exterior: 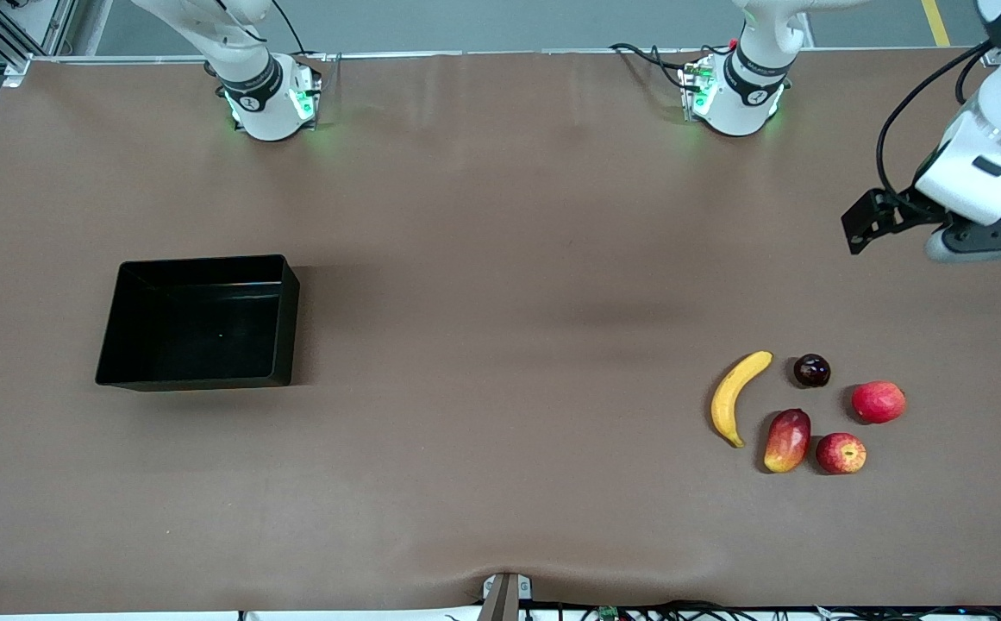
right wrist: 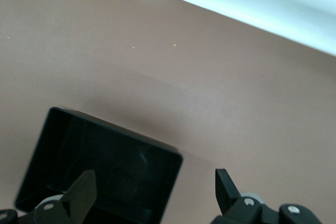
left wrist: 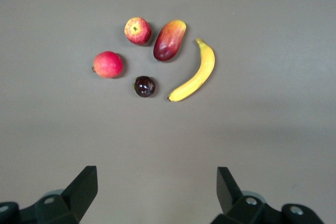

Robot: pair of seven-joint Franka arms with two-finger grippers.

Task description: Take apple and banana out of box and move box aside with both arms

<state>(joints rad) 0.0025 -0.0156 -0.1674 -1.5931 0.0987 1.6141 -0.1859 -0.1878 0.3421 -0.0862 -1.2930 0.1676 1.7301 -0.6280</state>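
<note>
The black tray (exterior: 198,321) sits on the worktop (exterior: 500,302) at the right arm's end; the banana (exterior: 735,395) and apple (exterior: 841,454) lie at the left arm's end. The left gripper (left wrist: 157,192) hangs released over bare worktop; the right gripper (right wrist: 155,195), also released, hangs over the tray.

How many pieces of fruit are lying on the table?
5, clustered toward the left arm's end: banana, dark purple fruit beside its tip, red round fruit, mango and apple nearest the front camera. None seem hidden.
</note>
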